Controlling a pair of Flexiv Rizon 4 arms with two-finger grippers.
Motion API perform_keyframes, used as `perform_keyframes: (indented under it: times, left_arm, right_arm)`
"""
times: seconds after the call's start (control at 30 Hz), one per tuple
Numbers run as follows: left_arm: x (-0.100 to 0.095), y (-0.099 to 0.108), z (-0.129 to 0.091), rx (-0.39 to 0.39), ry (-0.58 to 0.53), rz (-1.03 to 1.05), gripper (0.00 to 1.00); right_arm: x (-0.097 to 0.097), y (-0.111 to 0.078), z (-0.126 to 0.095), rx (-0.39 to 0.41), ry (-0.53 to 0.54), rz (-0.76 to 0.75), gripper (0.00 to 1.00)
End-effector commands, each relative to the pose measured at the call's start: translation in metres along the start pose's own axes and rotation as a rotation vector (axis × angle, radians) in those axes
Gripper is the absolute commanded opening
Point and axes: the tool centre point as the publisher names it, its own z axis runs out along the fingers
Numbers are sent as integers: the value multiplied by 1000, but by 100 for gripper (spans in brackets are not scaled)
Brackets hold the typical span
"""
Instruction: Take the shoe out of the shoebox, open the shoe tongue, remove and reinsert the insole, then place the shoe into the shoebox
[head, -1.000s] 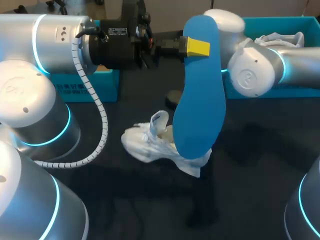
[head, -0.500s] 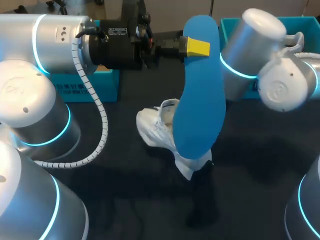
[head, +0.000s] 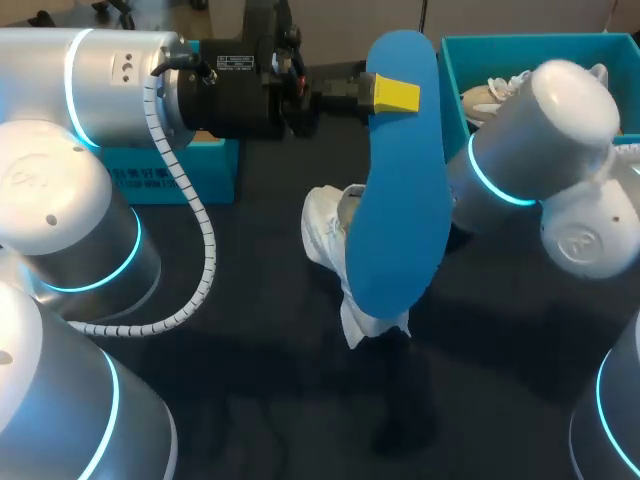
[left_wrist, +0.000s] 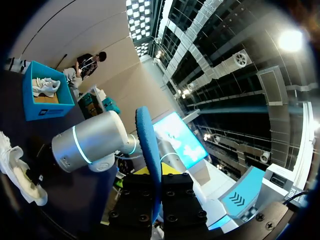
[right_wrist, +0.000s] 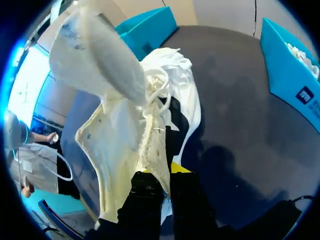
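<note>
My left gripper (head: 395, 95) is shut on the top end of a blue insole (head: 395, 210), which hangs down over the middle of the table. In the left wrist view the insole (left_wrist: 149, 150) stands edge-on between the fingers of the left gripper (left_wrist: 155, 176). Behind the insole a white shoe (head: 328, 232) hangs above the table, toe toward the back. My right gripper (right_wrist: 165, 172) is shut on an edge of the shoe (right_wrist: 150, 105) at its opening. In the head view the insole hides that gripper. The teal shoebox (head: 455, 70) stands at the back right.
Another white shoe (head: 492, 95) lies in the shoebox. A second teal box (head: 175, 172) sits at the back left, partly under my left arm. My right arm's elbow (head: 545, 150) hangs in front of the shoebox. The dark tabletop (head: 300, 400) stretches toward the front.
My right arm swung to the right and lifted the shoe off the table, turning its toe toward the back. The left arm and the insole stayed still.
</note>
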Motion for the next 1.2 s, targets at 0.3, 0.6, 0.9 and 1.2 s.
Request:
perform_keyframes:
  times: [0.3,0.6,0.9,1.2]
  left_arm:
    - [-1,1,1,1,-1,0,0]
    - [-1,1,1,1,-1,0,0]
    - [-1,1,1,1,-1,0,0]
    - [-1,1,1,1,-1,0,0]
  right_arm:
    - [-1,-14,6,-110,-72,144,0]
    - [4,-23,21,-96,-62,178,0]
    - [4,-34,36,-74,-51,210,0]
    - [1,-42,45,-33,-50,213,0]
